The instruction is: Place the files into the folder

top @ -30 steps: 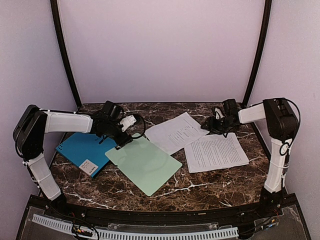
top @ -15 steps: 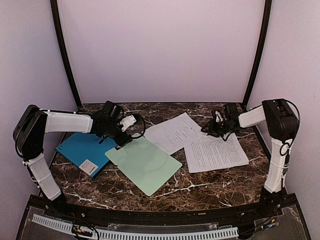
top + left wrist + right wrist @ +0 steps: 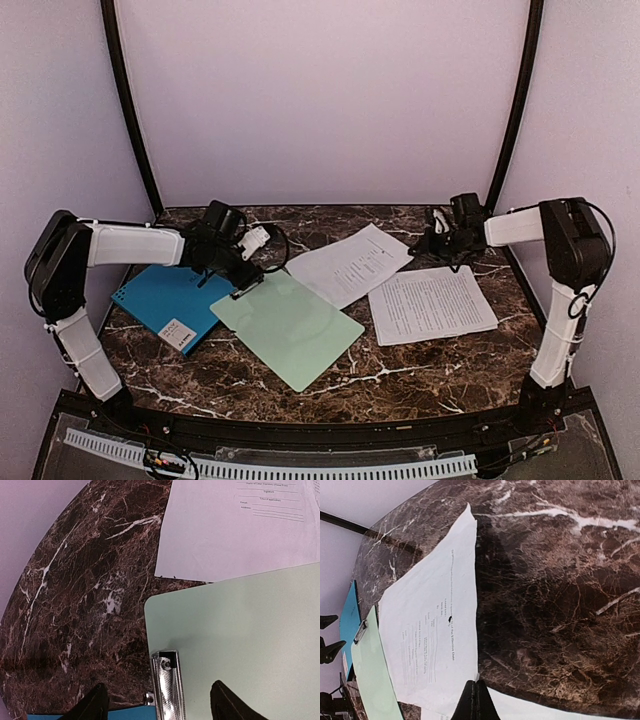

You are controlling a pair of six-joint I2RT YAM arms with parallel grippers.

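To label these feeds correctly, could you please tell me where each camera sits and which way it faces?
Top external: above and behind, looking down at the marble table; left arm and right arm show.
Left wrist: over the green clipboard's metal clip; open left claw tips show.
Right wrist: low, facing across the short-text sheet towards the teal folder; shut right claw shows.
Shared: both wrist views show that sheet and the clipboard.

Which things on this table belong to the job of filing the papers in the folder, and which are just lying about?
Belong to the job: short-text sheet, dense-text sheet, teal folder.
Just lying about: pale green clipboard.
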